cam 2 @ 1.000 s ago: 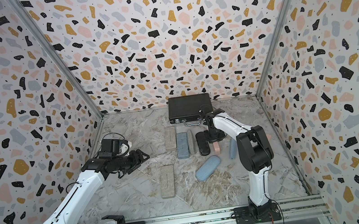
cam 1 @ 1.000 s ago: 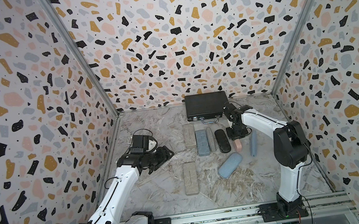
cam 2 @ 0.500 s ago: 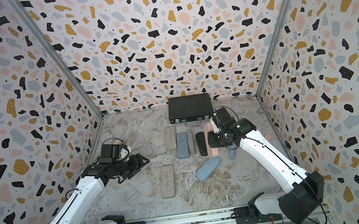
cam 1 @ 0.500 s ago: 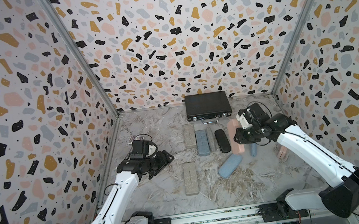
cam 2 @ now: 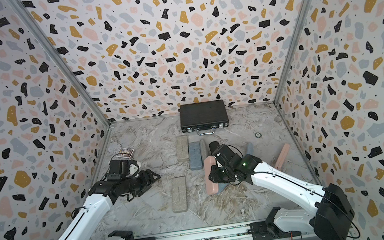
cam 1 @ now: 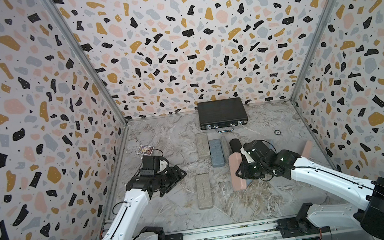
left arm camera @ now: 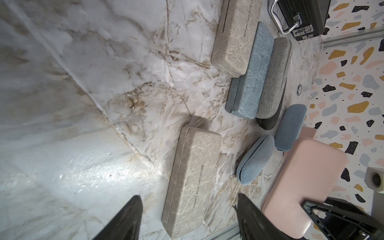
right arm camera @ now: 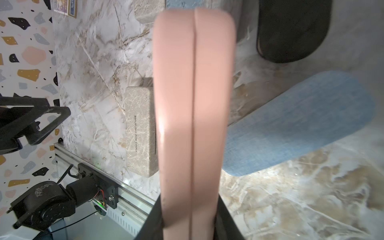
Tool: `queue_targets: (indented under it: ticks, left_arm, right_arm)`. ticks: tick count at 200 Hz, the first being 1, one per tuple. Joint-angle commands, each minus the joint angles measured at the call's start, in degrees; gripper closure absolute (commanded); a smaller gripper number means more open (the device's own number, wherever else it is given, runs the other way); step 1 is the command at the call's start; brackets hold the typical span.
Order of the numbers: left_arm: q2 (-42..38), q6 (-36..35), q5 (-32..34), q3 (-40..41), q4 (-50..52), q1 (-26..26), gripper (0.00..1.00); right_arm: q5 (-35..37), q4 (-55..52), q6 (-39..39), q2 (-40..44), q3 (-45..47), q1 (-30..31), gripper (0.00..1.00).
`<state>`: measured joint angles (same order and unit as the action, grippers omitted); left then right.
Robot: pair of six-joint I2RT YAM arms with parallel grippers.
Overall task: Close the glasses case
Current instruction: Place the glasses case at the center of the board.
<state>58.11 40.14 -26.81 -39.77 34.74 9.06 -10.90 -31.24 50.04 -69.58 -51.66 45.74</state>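
Observation:
The pink glasses case (cam 1: 236,170) (cam 2: 210,176) is in my right gripper (cam 1: 241,172) (right arm camera: 190,207), which is shut on the middle of it. In the right wrist view the case (right arm camera: 193,99) shows its edge, with both halves meeting along a thin seam. It hangs a little above the table, over a blue oval case (right arm camera: 301,120). My left gripper (cam 1: 180,174) (left arm camera: 188,197) stands open and empty at the left, a beige case (left arm camera: 193,178) lying on the table to its right.
A row of beige (cam 1: 202,145), blue (cam 1: 216,152), grey and black (cam 1: 234,144) cases lies mid-table. A black briefcase (cam 1: 221,113) sits at the back wall. Another pink case (cam 1: 306,148) leans at the right wall. A card pack (cam 1: 145,150) lies far left.
My right arm has carried the pink case from beside the row of cases toward the front and left. The left arm has shifted only slightly, its gripper still open.

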Motion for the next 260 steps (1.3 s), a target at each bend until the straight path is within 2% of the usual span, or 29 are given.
queue_targets:
  ticks: [1, 80, 149, 238, 260]
  left_arm:
    - [-0.94, 0.41, -0.72, 0.70, -1.35, -0.18, 0.28]
    - [-1.96, 0.99, -0.87, 2.50, -1.74, -0.18, 0.28]
    - [-2.45, 0.31, -1.32, 2.77, -1.19, -0.19, 0.28]
    - [-4.68, 0.91, -1.57, 4.67, -1.17, -0.19, 0.28]
    - [-5.20, 1.06, -1.67, 4.88, -1.04, -0.23, 0.28]
  right_arm:
    - [0.70, 8.05, 3.86, -2.25, -0.08, 2.04, 0.87]
    - [1.76, 17.98, 10.31, -7.62, 4.26, 7.88, 0.86]
    - [1.02, 24.08, 13.83, -12.29, 6.67, 10.25, 0.85]
    - [1.54, 24.27, 15.90, -13.54, 6.52, 12.91, 0.84]
    - [1.71, 24.56, 16.23, -13.74, 6.71, 15.03, 0.80]
